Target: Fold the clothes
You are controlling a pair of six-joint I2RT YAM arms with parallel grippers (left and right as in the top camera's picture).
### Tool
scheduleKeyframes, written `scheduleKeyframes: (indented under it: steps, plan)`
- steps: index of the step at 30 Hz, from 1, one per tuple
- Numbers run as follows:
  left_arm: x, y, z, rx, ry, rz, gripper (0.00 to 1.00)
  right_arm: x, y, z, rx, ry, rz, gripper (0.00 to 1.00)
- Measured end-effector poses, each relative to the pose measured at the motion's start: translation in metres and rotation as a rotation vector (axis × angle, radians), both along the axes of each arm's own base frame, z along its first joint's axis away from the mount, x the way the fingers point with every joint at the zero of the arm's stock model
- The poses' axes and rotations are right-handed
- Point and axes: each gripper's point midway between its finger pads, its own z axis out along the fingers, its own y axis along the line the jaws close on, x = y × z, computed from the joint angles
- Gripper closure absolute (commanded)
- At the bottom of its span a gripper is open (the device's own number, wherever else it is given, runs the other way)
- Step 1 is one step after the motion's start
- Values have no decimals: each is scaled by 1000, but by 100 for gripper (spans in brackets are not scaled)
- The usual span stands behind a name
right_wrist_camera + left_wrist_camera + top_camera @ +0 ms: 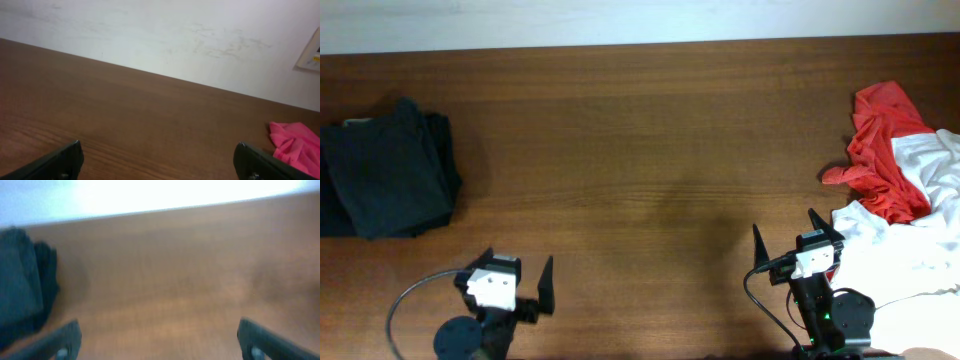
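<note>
A folded dark garment (385, 168) lies at the table's left side; it also shows at the left of the left wrist view (22, 285). A red garment (885, 150) and a white garment (910, 240) lie crumpled together at the right edge. The red one shows at the right of the right wrist view (296, 145). No lettering shows on any garment. My left gripper (515, 270) is open and empty near the front edge, right of the dark garment. My right gripper (785, 235) is open and empty, just left of the white garment.
The brown wooden table (640, 150) spans the view. A pale wall (175, 35) rises behind its far edge. The arm bases and a cable (410, 300) sit at the front edge.
</note>
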Motion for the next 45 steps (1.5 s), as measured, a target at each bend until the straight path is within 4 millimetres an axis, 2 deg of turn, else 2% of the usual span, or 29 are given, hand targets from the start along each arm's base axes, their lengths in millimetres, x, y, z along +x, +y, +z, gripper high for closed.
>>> scheduleKeyframes:
  steps: [3,7,8,12,13,45]
  plan:
    - [26,-1,7,-13,-165,2,1,0,0,0,0,-1,0,1]
    - [42,-2,36,-27,-438,2,1,0,0,1,0,-3,0,1]
    - [43,-2,32,-28,-442,2,1,0,0,1,0,-3,0,1]
    - [46,-2,-16,-22,-268,1,1,0,0,1,0,-3,0,1]
    - [46,-2,-21,-21,-251,2,1,0,0,1,0,-3,0,1]
    - [46,-2,-20,-21,-253,3,1,0,0,1,0,-3,0,1]
